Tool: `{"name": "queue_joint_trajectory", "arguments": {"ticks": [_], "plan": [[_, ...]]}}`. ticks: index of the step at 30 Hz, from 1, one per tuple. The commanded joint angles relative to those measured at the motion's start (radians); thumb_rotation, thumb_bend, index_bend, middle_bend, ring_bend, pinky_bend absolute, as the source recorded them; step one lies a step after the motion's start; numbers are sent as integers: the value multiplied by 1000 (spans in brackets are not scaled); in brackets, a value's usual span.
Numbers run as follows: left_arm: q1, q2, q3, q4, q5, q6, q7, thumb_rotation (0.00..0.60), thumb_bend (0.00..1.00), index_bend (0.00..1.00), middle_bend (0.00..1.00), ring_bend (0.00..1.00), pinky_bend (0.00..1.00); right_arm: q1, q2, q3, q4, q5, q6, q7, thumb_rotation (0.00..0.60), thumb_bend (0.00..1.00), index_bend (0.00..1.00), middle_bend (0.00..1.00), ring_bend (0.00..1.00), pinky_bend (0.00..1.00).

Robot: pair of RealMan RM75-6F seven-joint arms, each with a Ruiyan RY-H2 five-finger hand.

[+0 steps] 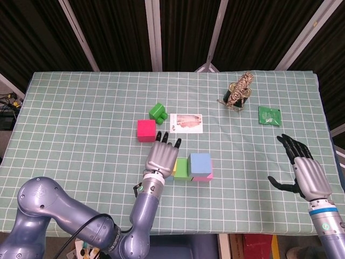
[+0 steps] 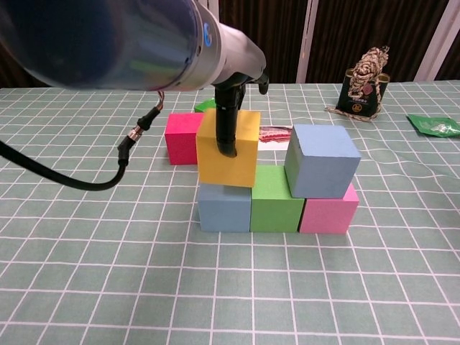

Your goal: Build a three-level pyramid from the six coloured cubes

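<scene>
Altogether two blue cubes (image 2: pixel 321 159), one yellow cube (image 2: pixel 228 149)

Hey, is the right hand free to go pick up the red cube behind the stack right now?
Probably not easily: the right hand is open, but the left hand and the block stack sit between it and the red cube.
</scene>
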Motion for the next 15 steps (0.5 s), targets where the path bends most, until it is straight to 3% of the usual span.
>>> {"name": "queue_joint_trajectory", "arguments": {"ticks": [1, 15], "plan": [[-4, -3, 3, 9, 9, 1, 0, 600, 390, 31, 365, 0, 37, 0, 0, 0, 1, 1, -1, 2, 600, 263, 0, 0, 0, 0], [-6, -28, -4, 50, 10, -16, -14, 600, 390, 31, 366, 0, 37, -1, 0, 5, 4, 6, -6, 6, 600, 263, 0, 0, 0, 0]]}}
